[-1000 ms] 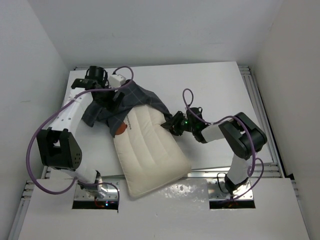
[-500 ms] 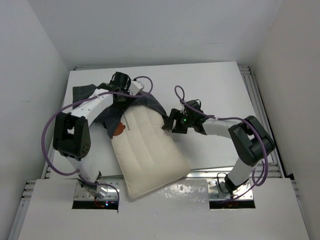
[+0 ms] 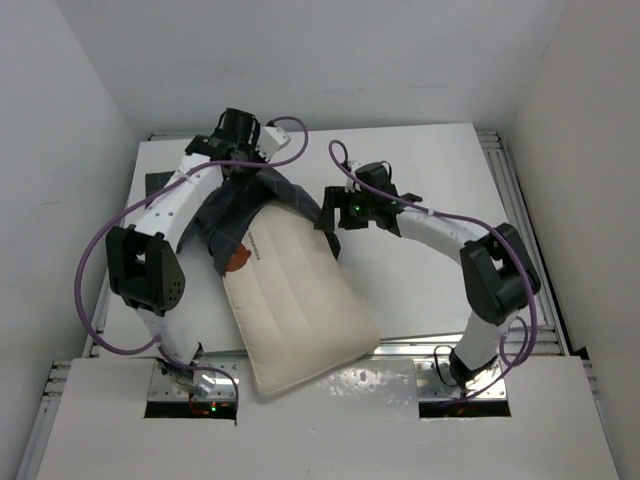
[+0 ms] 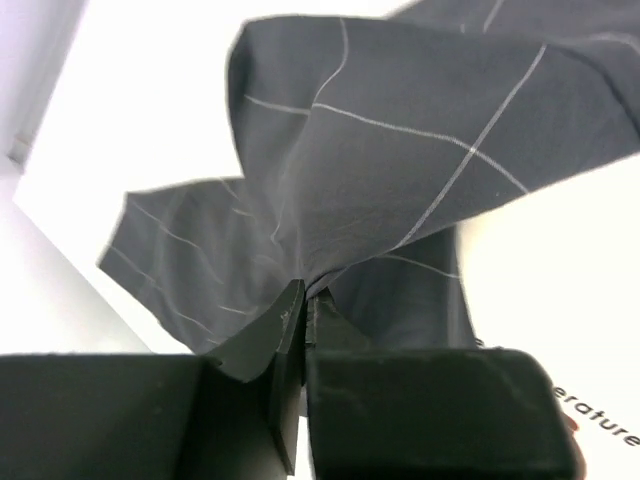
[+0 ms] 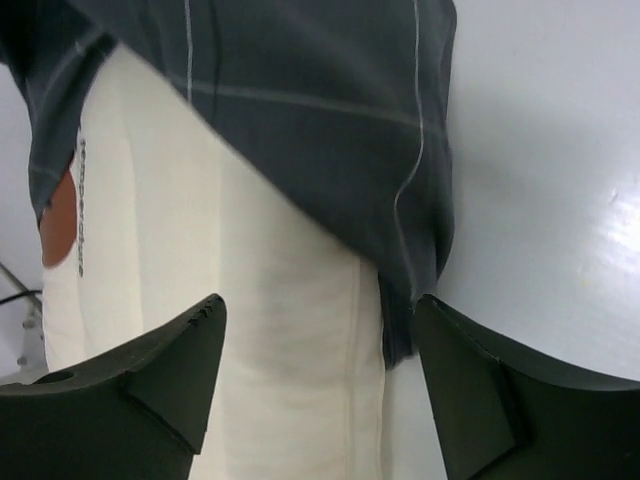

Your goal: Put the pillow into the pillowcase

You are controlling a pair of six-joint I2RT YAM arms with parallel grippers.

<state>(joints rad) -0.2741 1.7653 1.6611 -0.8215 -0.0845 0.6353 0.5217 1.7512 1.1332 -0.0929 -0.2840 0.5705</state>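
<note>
The cream quilted pillow [image 3: 300, 305] lies slantwise on the table, its near corner over the front edge. The dark checked pillowcase [image 3: 250, 205] covers its far end, bunched and lifted. My left gripper [image 3: 243, 175] is shut on a fold of the pillowcase [image 4: 400, 150], pinched at its tips [image 4: 305, 292]; beside that the pillow [image 4: 590, 300] shows its print. My right gripper [image 3: 328, 212] hovers open over the pillow's right edge. In its wrist view it [image 5: 320, 312] straddles the pillow [image 5: 250, 300] and the pillowcase hem [image 5: 330, 120], gripping nothing.
The white table [image 3: 430, 180] sits inside white walls. Metal rails [image 3: 520, 210] run along its right side and front edge. Purple cables loop from both arms. A flap of pillowcase lies near the left edge.
My left gripper swung right over the pillowcase and shut on a fold of it. My right gripper opened, let go at the pillow's right edge and moved toward the far end.
</note>
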